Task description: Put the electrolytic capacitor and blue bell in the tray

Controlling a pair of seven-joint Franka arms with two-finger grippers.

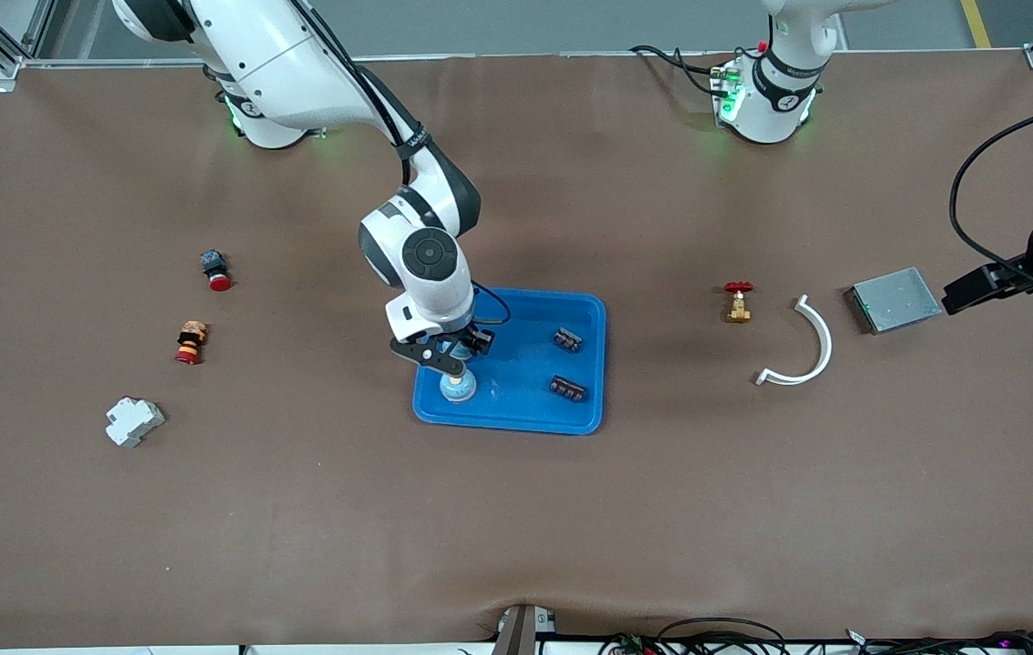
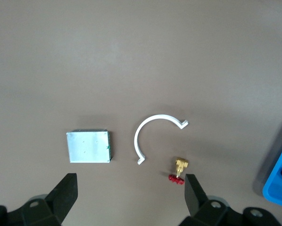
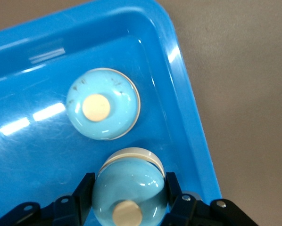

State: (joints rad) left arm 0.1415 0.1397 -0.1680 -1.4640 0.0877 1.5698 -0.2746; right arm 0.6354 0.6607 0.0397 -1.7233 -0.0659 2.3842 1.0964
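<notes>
The bright blue tray (image 1: 525, 368) lies mid-table. My right gripper (image 1: 455, 357) hangs low over the tray's corner nearest the front camera and the right arm's end. It is shut on a light blue bell (image 3: 129, 188), one finger on each side of the dome. A second blue bell (image 1: 458, 388) rests in the tray (image 3: 32, 155) just under it, and shows in the right wrist view (image 3: 103, 110). Two small black components (image 1: 567, 340) (image 1: 568, 388) lie in the tray toward the left arm's end. My left gripper (image 1: 967, 291) is open and empty, above the table by the grey metal box.
Toward the left arm's end lie a brass valve with a red handle (image 1: 738, 302), a white curved piece (image 1: 805, 350) and the grey metal box (image 1: 895, 299). Toward the right arm's end lie a red-capped button (image 1: 215, 269), a red-and-orange part (image 1: 191, 342) and a white block (image 1: 134, 421).
</notes>
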